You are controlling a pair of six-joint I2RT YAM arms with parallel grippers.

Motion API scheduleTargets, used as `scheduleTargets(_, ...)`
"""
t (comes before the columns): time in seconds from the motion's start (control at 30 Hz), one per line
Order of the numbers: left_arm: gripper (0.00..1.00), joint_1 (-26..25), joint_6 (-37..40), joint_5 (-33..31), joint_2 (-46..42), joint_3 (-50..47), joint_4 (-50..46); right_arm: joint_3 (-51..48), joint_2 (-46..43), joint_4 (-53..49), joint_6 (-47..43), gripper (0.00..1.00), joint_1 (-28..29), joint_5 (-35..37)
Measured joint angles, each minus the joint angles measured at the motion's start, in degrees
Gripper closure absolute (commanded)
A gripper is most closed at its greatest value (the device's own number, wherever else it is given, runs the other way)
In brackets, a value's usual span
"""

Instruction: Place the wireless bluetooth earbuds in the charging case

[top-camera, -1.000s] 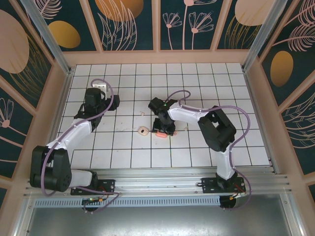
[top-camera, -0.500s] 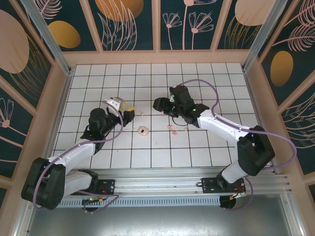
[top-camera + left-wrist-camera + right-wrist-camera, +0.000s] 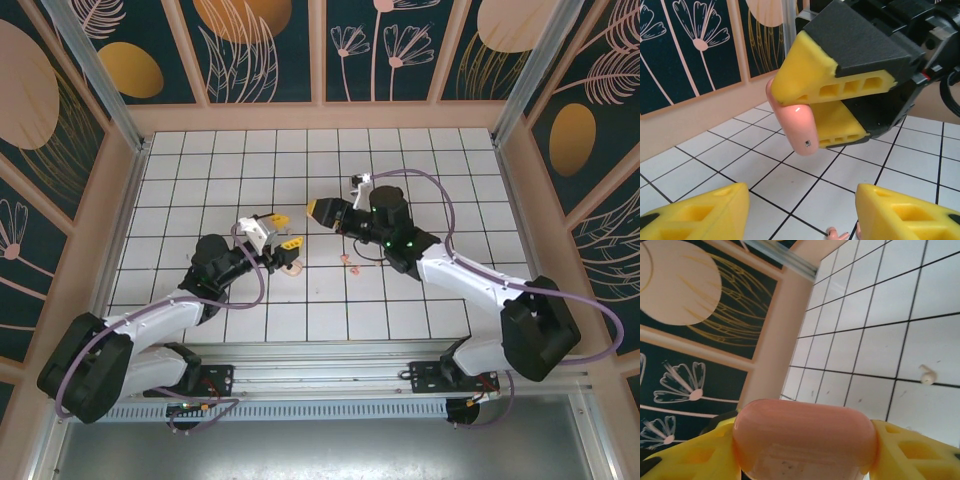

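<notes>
A white tiled floor with dark grid lines lies inside walls of teal floral panels. The right claw pinches a pink case above the tiles. The left claw is spread and empty. The coral-pink earbuds lie on the tiles near the right claw, to the right of the left one, touching neither.

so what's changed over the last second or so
The right gripper has lifted the pink charging case off the tiled table and carried it toward the back, clamped between its fingers. The left gripper, open, has swung in from the far left and now faces that case, just behind the beige charging case. The beige charging case has not moved.
</notes>
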Motion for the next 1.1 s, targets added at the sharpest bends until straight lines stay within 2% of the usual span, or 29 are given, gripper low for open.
scheduleTargets(0.4, 0.43, -0.5, -0.1, -0.1, 1.5, 0.2, 3.9, -1.2, -1.6, 3.5, 1.6, 0.43, 5.1, 1.2)
scheduleTargets(0.67, 0.49, -0.5, -1.7, -0.1, 1.5, 0.2, 7.9, -1.6, -1.6, 3.9, 1.6, 0.43, 5.8, 2.1)
scheduleTargets(0.97, 0.66, -0.6, -2.8, 1.2, 2.1, 0.8, 8.5, -1.6, -1.6, 3.9, 1.6, 0.43, 6.0, 3.0)
scheduleTargets(1.1, 0.6, -0.8, -3.0, 1.2, 2.1, 1.0, 8.5, -1.6, -1.6, 3.8, 1.5, 0.43, 6.2, 3.0)
